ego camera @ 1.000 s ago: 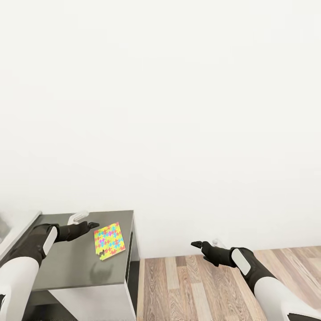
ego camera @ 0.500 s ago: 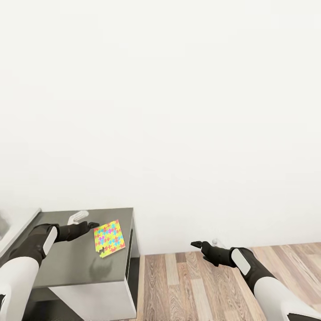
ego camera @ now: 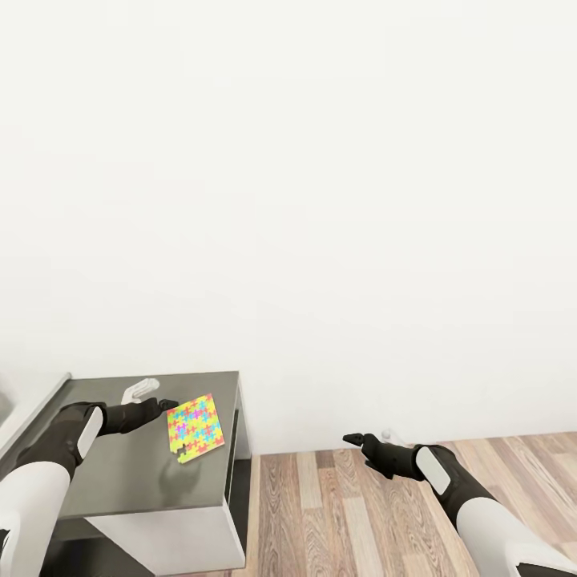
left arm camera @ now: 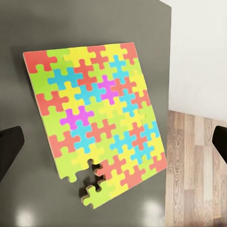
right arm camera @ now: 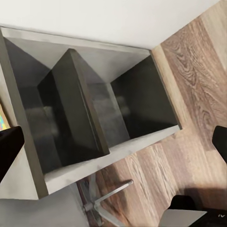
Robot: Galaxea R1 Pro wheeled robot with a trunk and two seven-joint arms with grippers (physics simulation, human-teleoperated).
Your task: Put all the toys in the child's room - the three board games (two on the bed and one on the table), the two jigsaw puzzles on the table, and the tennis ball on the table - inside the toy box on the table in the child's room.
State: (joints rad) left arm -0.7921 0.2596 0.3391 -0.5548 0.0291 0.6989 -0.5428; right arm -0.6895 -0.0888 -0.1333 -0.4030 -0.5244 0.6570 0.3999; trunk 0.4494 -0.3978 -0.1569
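Multicoloured, unlabelled jigsaw puzzle (ego camera: 195, 427) lies beside wide-open, empty left tool (ego camera: 164, 405).

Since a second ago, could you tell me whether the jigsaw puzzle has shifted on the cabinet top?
No. The jigsaw puzzle keeps its place near the dark cabinet top's right edge; both drift together in the picture, so the camera moved.

The left gripper's (ego camera: 164, 405) jaws are wide open; the pale desk top (ego camera: 24, 405) is cut off at nine o'clock.
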